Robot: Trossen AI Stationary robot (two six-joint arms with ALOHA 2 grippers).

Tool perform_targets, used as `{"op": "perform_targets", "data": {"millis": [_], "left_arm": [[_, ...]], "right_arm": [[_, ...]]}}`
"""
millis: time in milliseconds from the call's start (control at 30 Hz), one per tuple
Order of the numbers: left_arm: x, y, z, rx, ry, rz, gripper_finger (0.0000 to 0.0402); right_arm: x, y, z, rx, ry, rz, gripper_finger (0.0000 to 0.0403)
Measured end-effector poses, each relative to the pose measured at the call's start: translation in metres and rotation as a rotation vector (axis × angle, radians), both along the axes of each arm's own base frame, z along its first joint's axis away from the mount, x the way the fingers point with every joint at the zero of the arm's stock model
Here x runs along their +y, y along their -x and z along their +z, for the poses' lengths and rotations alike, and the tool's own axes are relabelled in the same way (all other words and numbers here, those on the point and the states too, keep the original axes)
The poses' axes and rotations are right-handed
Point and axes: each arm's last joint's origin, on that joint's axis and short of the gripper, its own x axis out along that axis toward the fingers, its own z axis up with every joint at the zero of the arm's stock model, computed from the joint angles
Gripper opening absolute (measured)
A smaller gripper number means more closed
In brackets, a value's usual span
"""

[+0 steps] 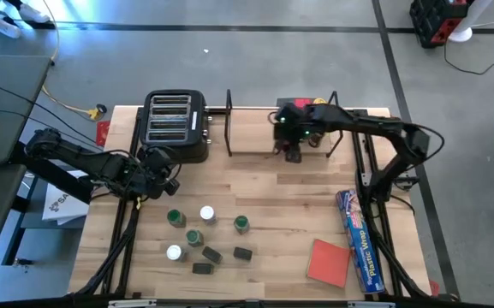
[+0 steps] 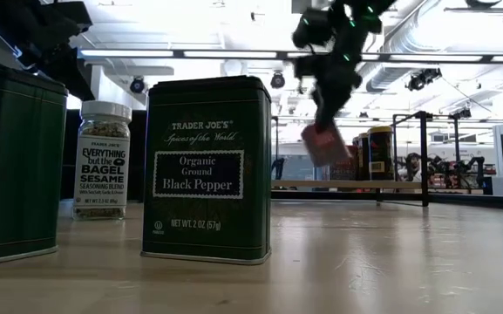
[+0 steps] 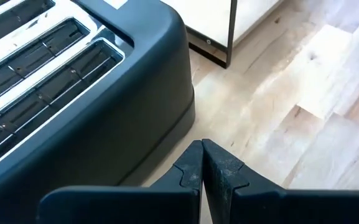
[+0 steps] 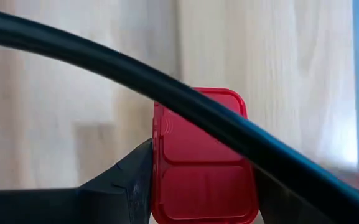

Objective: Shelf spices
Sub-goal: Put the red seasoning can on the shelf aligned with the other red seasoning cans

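Your right gripper (image 1: 293, 152) pinches a red-capped spice jar (image 4: 204, 162) over the shelf (image 1: 255, 141); its wire could knock the jar. Left gripper (image 3: 203, 163) closed, empty, beside the toaster (image 1: 175, 124).

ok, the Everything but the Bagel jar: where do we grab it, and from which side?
Probably from above, with the fingers across the round body just under the cap. The bagel seasoning jar stands upright. In the low view a green tin and the Black Pepper tin flank it, so a sideways approach looks cramped.
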Motion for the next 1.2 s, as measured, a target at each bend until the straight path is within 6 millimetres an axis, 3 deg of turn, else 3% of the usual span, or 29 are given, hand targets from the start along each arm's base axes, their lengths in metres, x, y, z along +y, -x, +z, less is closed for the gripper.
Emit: {"op": "perform_targets", "data": {"millis": [200,400,933,1067,1200], "left_arm": [[0.000,-0.001,0.001,-0.015,-0.006,0.005,0.0002],[-0.001,-0.002,0.001,-0.029,0.000,0.005,0.0002],[-0.001,-0.003,0.001,-0.033,0.006,0.003,0.0002],[-0.001,-0.003,0.002,-0.041,0.009,0.003,0.0002],[-0.001,-0.004,0.002,-0.044,0.010,0.002,0.0002]], "right_arm": [[-0.014,0.028,-0.015,-0.034,0.011,-0.083,0.0207],[-0.021,0.032,-0.019,0.002,0.078,-0.100,0.0249],[-0.025,0.042,-0.019,0.225,0.339,-0.154,0.0258],[-0.021,0.039,-0.013,0.230,0.348,-0.140,0.0259],[-0.014,0.034,0.006,0.222,0.330,-0.114,0.0258]]}}
